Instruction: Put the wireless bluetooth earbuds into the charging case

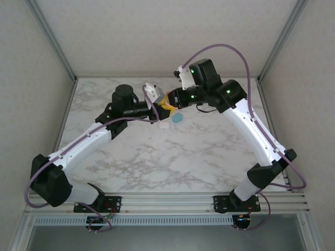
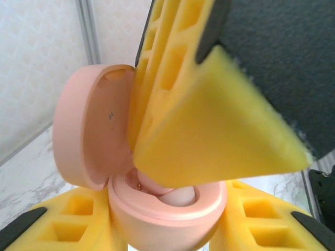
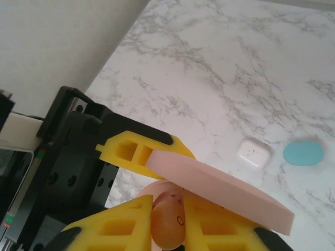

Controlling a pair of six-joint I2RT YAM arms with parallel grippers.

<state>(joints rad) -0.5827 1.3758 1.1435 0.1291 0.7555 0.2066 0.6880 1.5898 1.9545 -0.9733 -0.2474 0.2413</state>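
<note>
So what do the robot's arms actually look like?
Both the left arm and right arm have smooth white shells with chunky black joints. A thin purple cable loops along each. Small green lights glow on the right one. The fingers are bright yellow with square cut-outs and black edging.

the pink charging case point(image 2: 167, 219) is open, its rounded base upright and clamped between the fingers of the left end effector point(image 2: 167, 238), raised off the counter point(image 3: 220, 63). its lid point(image 2: 89, 130) stands hinged back to one side. a pinkish-orange earbud point(image 3: 166, 225) (glossy, egg-shaped) is pinched in the right end effector point(image 3: 167, 232), right at the case's well. a white case point(image 3: 254, 152) and a teal case point(image 3: 303, 153) lie shut on the counter, side by side and not touching.
</note>
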